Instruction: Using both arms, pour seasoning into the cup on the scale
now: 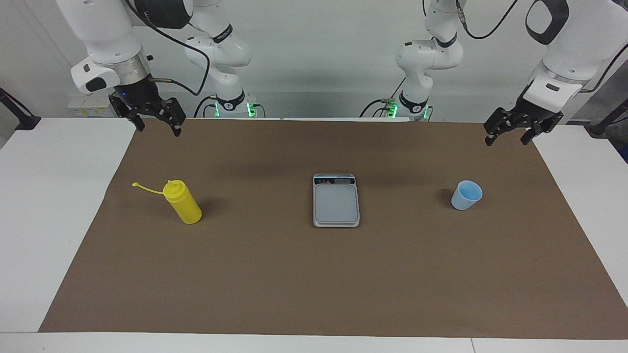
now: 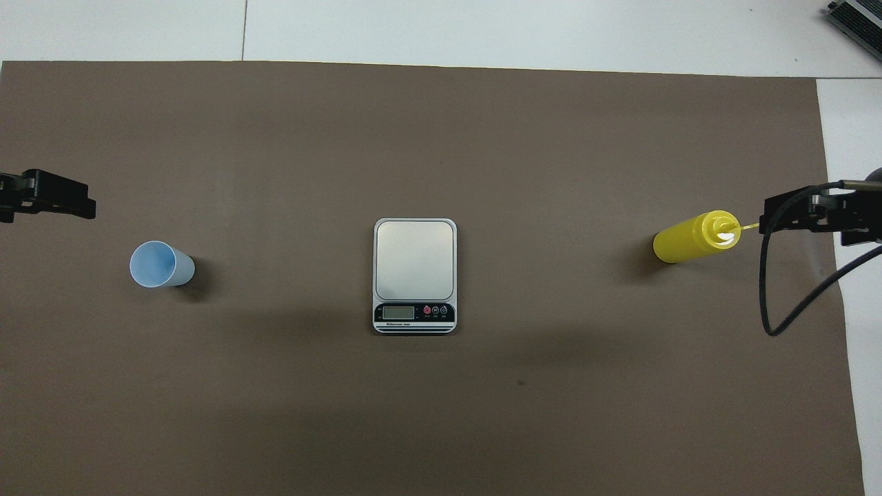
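Note:
The seasoning point(image 1: 182, 202) point(image 2: 692, 236), a yellow squeeze bottle, stands upright toward the right arm's end of the table, its cap strap sticking out sideways. The silver-grey scale point(image 1: 336, 201) point(image 2: 415, 269) lies in the middle with nothing on its plate, its display edge nearest the robots. The light blue cup point(image 1: 466, 195) point(image 2: 162, 264) stands upright on the mat toward the left arm's end, apart from the scale. My right gripper point(image 1: 158, 128) hangs open in the air over the mat's edge by the bottle. My left gripper point(image 1: 507, 141) hangs open over the mat's edge by the cup. Neither holds anything.
A brown paper mat point(image 1: 314, 284) covers most of the white table point(image 1: 49, 220). A black cable point(image 2: 778, 303) loops down from the right arm's wrist. A dark device point(image 2: 858, 21) sits at the table's corner farthest from the robots, at the right arm's end.

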